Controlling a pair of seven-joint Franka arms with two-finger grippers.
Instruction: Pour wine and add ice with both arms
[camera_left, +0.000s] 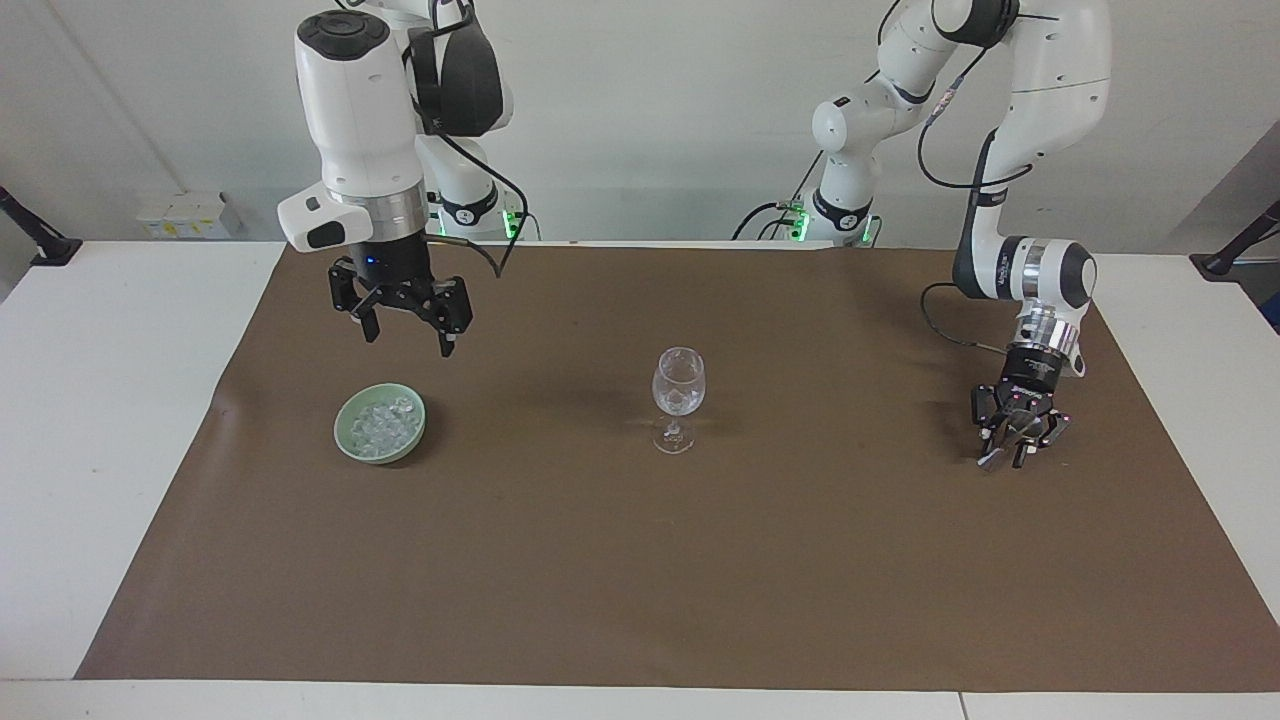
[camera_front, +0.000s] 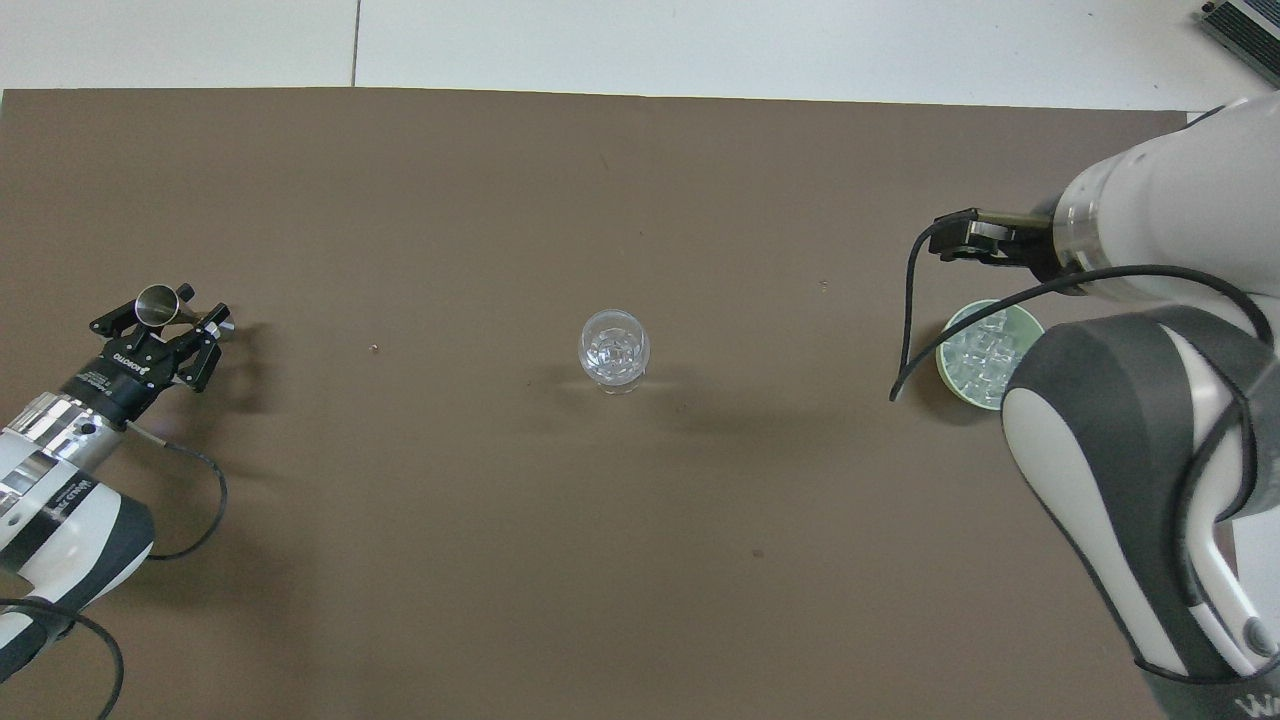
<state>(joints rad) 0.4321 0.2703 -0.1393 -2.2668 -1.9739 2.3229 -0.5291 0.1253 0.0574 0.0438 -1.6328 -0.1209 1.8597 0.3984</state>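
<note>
A stemmed glass (camera_left: 678, 385) (camera_front: 613, 348) stands mid-mat with clear glittering bits in its bowl. The ice (camera_left: 382, 420) (camera_front: 980, 352) fills a pale green bowl (camera_left: 341, 428) (camera_front: 944, 352) toward the right arm's end. My right gripper (camera_left: 405, 335) hangs open and empty, high over the mat beside that bowl; in the overhead view the arm hides part of it. My left gripper (camera_left: 1008, 455) (camera_front: 160, 308) is low at the mat at the left arm's end, around a small metal cup (camera_front: 155, 297) that is tilted. Wine is out of view.
A brown mat (camera_left: 640, 560) covers most of the white table (camera_left: 90, 420). A tiny speck (camera_front: 373, 348) lies on the mat between the cup and the glass. The right arm's elbow (camera_front: 1120, 440) overhangs part of the bowl in the overhead view.
</note>
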